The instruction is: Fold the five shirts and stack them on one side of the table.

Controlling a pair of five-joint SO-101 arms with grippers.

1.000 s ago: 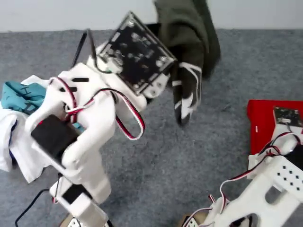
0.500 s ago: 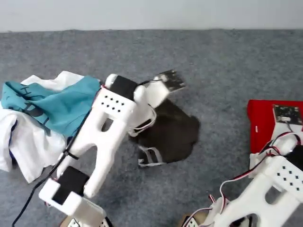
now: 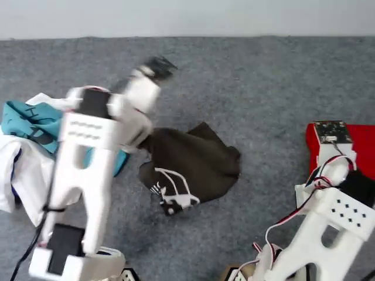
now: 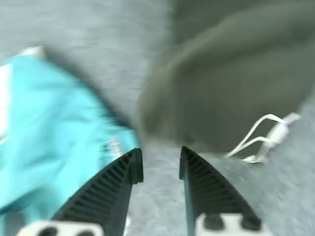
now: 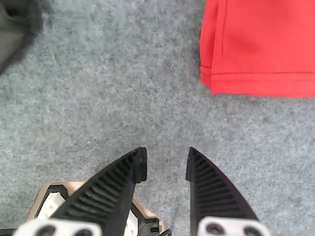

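Where the dark shirt lies crumpled at the centre of the high view, the left gripper hangs over the grey table, fingers slightly apart and empty. It sits between that shirt and the teal shirt, which is heaped on a white shirt at the left edge. The right gripper, likewise parted and empty, hangs near the red shirt at the right edge.
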